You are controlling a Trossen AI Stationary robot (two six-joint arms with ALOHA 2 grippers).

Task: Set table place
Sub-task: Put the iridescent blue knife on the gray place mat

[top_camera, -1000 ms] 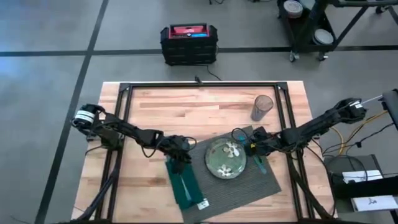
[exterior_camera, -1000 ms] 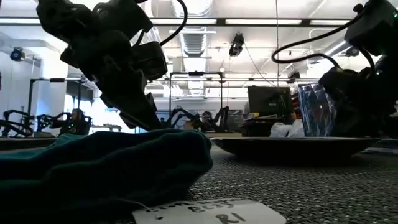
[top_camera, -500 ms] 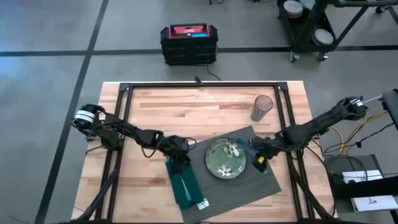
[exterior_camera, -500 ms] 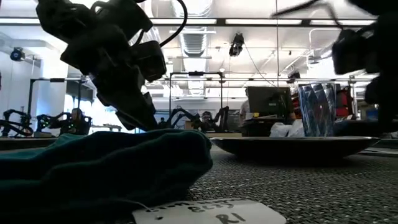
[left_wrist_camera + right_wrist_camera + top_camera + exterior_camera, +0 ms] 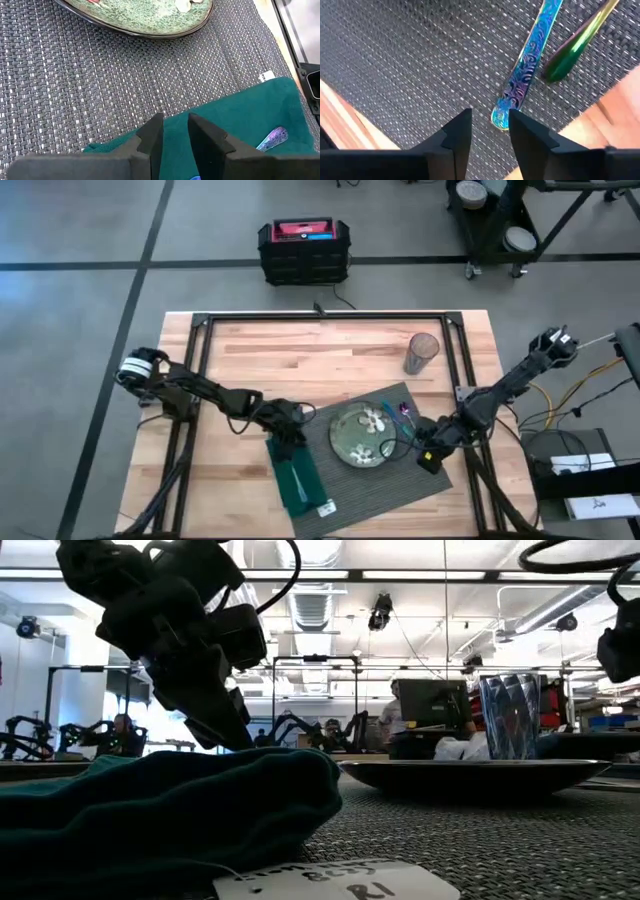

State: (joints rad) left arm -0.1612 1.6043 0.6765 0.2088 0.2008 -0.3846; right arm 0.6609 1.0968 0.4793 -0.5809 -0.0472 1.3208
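Note:
The dark grey placemat (image 5: 400,480) lies on the table (image 5: 300,350) with a green speckled plate (image 5: 362,435) on it. A dark green napkin (image 5: 300,478) lies along the mat's left edge, and an iridescent utensil (image 5: 272,139) rests on it. My left gripper (image 5: 290,442) points down at the napkin's far end (image 5: 220,117), a narrow gap between its fingers. A blue patterned utensil (image 5: 527,75) and a green one (image 5: 575,45) lie on the mat right of the plate. My right gripper (image 5: 428,458) hovers over the mat's right edge, slightly open and holding nothing. My left gripper stands with its fingertips (image 5: 156,125) right at the napkin's far edge, pointing down from above. I cannot tell whether they touch the cloth. The napkin lies in thick, lumpy folds on the mat.
A faceted glass (image 5: 421,353) stands on the wood behind the mat's far right corner. A white tag (image 5: 325,507) lies at the napkin's near end. Black frame rails (image 5: 320,318) run along the table's far side and both ends. A red-topped black box (image 5: 302,248) sits on the floor beyond.
My right gripper has drawn back from beside the plate toward the table's near right and has risen off the mat. The two utensils stay lying on the mat right of the plate.

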